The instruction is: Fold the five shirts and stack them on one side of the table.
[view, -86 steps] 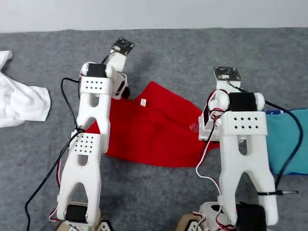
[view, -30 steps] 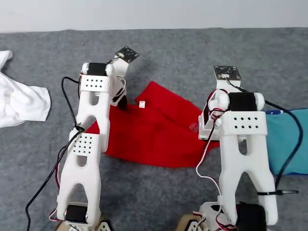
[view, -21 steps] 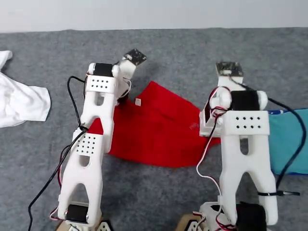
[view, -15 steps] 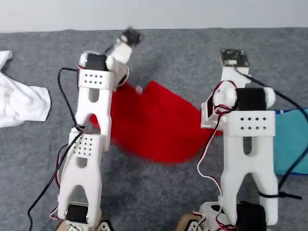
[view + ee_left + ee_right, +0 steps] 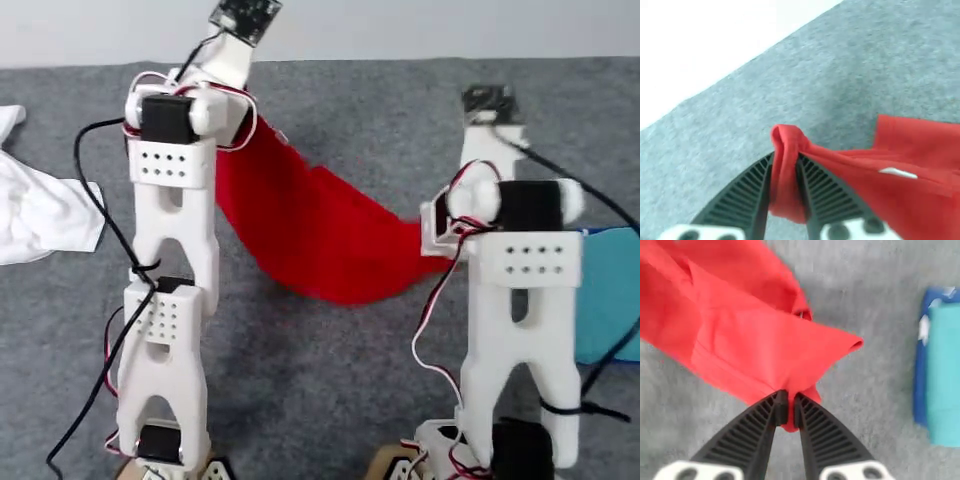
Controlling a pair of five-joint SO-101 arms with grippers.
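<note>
Red shirt [image 5: 310, 240] sags over the worktop [image 5: 380, 110], held at both ends. Left fingers [image 5: 747, 192] and right fingers [image 5: 757, 427] each pinch a bunched edge. Fabric looks light and limp; corners seem the best hold.

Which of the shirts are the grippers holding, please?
The red shirt, pinched by the left gripper and the right gripper; the white shirt and teal shirt lie on the table.
</note>
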